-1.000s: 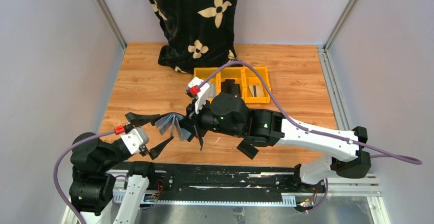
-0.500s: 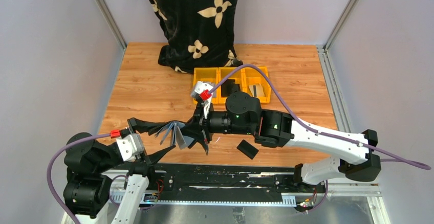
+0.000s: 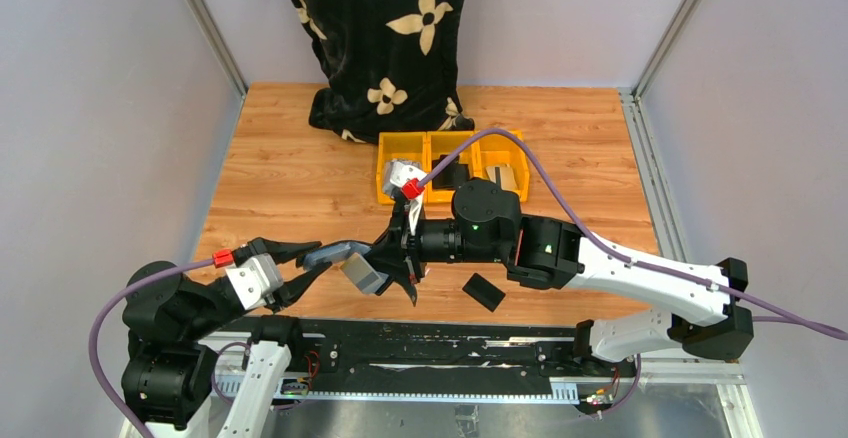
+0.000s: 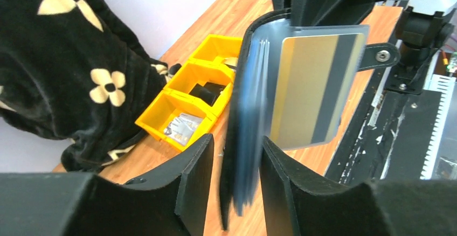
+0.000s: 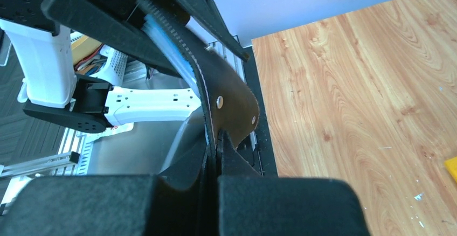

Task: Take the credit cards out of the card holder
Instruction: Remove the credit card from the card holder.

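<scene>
Above bench (image 3: 290,168) front edge, card holder (image 5: 229,96) held aloft: right gripper (image 5: 217,150) jaws clenched on cover; left gripper (image 4: 236,160) jaws straddle sleeve stack, cannot tell if gripping. Facing sleeve shows credit card (image 4: 310,85). Pinch one card edge, not whole stack; pull straight along slot.

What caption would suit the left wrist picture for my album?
Left tool straddles the open card holder, a gold striped card facing the camera, yellow bins behind.
</scene>
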Available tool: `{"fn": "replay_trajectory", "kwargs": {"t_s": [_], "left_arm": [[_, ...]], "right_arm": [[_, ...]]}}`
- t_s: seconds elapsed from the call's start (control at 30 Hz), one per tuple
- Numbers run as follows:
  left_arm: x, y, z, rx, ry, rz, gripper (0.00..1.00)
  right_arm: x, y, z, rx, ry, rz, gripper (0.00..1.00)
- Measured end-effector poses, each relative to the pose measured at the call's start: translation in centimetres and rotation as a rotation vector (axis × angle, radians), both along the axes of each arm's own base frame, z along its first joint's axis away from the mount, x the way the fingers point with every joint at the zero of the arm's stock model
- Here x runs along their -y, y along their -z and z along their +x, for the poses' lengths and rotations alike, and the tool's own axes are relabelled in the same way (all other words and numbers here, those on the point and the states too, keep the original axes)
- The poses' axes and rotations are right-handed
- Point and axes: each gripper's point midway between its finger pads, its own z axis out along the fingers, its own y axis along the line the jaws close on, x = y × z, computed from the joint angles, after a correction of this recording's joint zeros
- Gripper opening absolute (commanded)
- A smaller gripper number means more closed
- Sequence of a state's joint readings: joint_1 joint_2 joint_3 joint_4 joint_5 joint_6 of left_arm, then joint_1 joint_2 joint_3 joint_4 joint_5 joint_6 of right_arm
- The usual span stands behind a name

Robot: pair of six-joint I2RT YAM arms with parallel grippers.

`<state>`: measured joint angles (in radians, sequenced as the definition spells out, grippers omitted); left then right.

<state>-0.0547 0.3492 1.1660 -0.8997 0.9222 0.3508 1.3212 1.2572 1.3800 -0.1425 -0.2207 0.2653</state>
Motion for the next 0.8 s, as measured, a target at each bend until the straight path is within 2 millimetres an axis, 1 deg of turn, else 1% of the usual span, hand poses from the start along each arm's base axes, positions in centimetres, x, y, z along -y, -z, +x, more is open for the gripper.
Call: {"fn": "replay_trajectory", "kwargs": {"t_s": [0.1, 0.13, 0.27, 0.33, 0.37, 0.4, 0.43, 0.47, 0.53, 0.6, 0.63, 0.67, 0.7, 0.73, 0.77, 0.8], "left_arm": [[-0.3, 0.0, 0.4, 0.003, -0.030, 0.002, 0.42], [-0.4, 0.0, 0.5, 0.004, -0.034, 0.003, 0.45], [-0.2, -0.1, 0.3, 0.000, -0.019, -0.004, 0.68], [0.1, -0.2, -0.1, -0.009, 0.007, -0.013, 0.71], [0.3, -0.2, -0.4, -0.013, 0.025, -0.018, 0.68], [0.6, -0.2, -0.8, -0.017, 0.048, -0.022, 0.62], [0.9, -0.2, -1.1, -0.021, 0.072, -0.026, 0.51], [1.1, -0.3, -1.5, -0.024, 0.096, -0.030, 0.41], [1.5, -0.3, -2.1, -0.026, 0.137, -0.033, 0.28], [1.7, -0.3, -2.6, -0.036, 0.165, -0.039, 0.21], [1.9, -0.2, -2.8, -0.045, 0.179, -0.041, 0.20], [1.9, -0.2, -2.9, -0.048, 0.184, -0.043, 0.18], [2.0, -0.2, -3.0, -0.050, 0.192, -0.044, 0.15], [2.0, -0.2, -3.1, -0.051, 0.199, -0.045, 0.11], [2.1, -0.3, -3.2, -0.052, 0.206, -0.046, 0.10], [2.1, -0.3, -3.2, -0.055, 0.205, -0.047, 0.09]], "right_arm": [[0.0, 0.1, -0.4, -0.001, -0.022, -0.001, 0.00], [0.0, 0.1, -0.5, -0.002, -0.028, -0.002, 0.00], [0.0, 0.1, -1.1, -0.005, -0.065, 0.000, 0.00], [0.0, 0.0, -1.6, -0.007, -0.090, 0.006, 0.00], [0.0, 0.0, -1.8, -0.008, -0.106, 0.008, 0.00], [0.0, 0.0, -2.0, -0.008, -0.116, 0.009, 0.00], [0.0, 0.1, -2.2, -0.008, -0.131, 0.008, 0.00], [0.0, 0.2, -2.5, -0.005, -0.146, 0.009, 0.00], [0.0, 0.5, -2.9, 0.007, -0.175, 0.012, 0.00], [0.0, 0.9, -3.1, 0.019, -0.195, 0.012, 0.00], [0.0, 1.1, -3.2, 0.032, -0.203, 0.016, 0.00], [0.1, 1.0, -3.3, 0.039, -0.209, 0.021, 0.05], [0.1, 0.9, -3.3, 0.048, -0.212, 0.026, 0.12], [0.2, 0.9, -3.3, 0.057, -0.218, 0.029, 0.21], [0.4, 0.8, -3.3, 0.070, -0.224, 0.031, 0.32], [0.5, 0.8, -3.1, 0.074, -0.224, 0.029, 0.40]]}}
